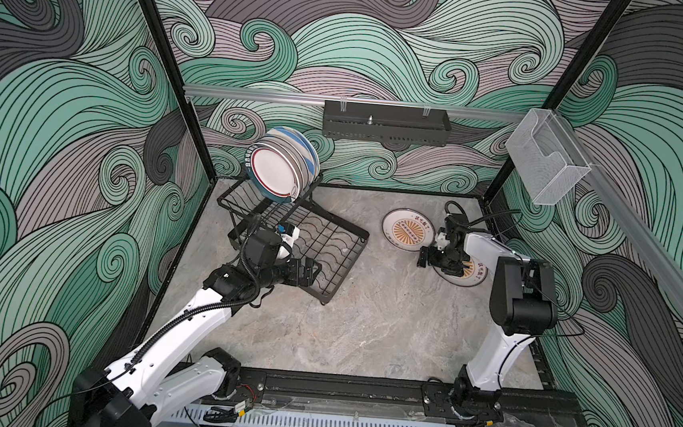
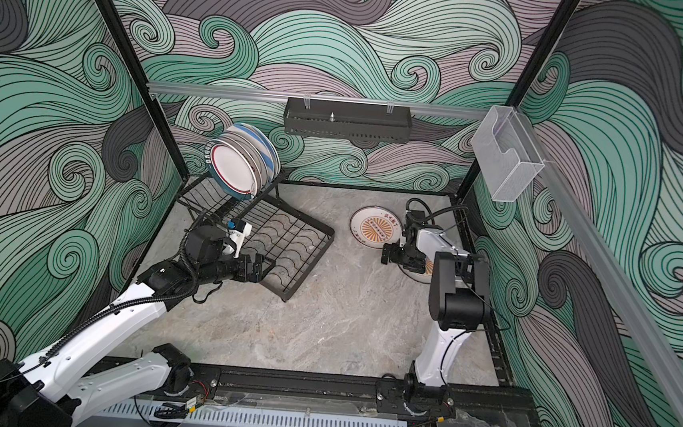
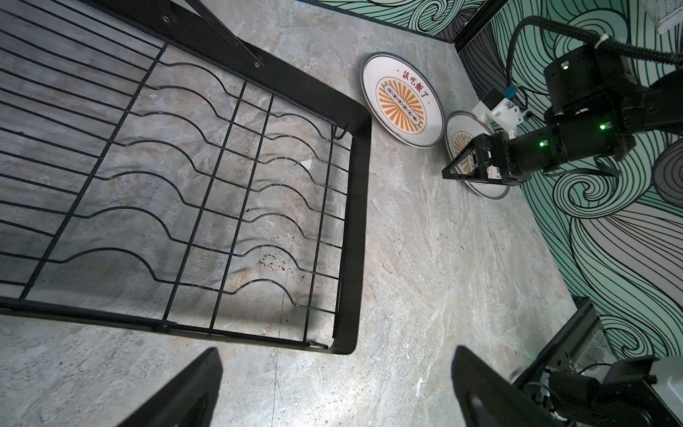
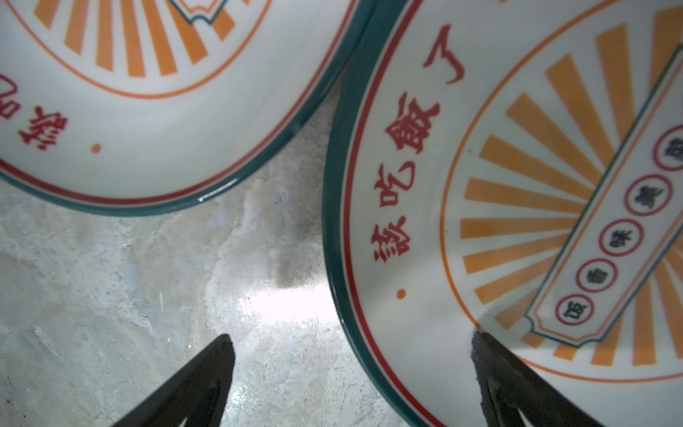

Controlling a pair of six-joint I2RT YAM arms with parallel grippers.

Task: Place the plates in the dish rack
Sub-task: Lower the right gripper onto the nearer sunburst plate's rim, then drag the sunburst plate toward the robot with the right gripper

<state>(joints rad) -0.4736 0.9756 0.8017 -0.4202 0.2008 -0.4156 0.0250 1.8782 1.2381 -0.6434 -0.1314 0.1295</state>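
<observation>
Marble table; right pincer agape over rim of sunburst plate, clear only in wrist view; left pincer agape, empty.

Swirling teal-and-grey wave walls enclose a grey marbled tabletop; a black perforated tray hangs on the back rail.

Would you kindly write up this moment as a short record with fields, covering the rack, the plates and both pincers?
Rack: black wire dish rack on grey marble tabletop; front wavy slots bare.
Loaded: stack of round plates on edge at rack's far end.
Not yet loaded: far white sunburst plate, near white sunburst plate, both flat on tabletop.
Left pincer: open, empty, near rack's front edge.
Right pincer: open, straddling near plate's teal rim, not gripping.
</observation>
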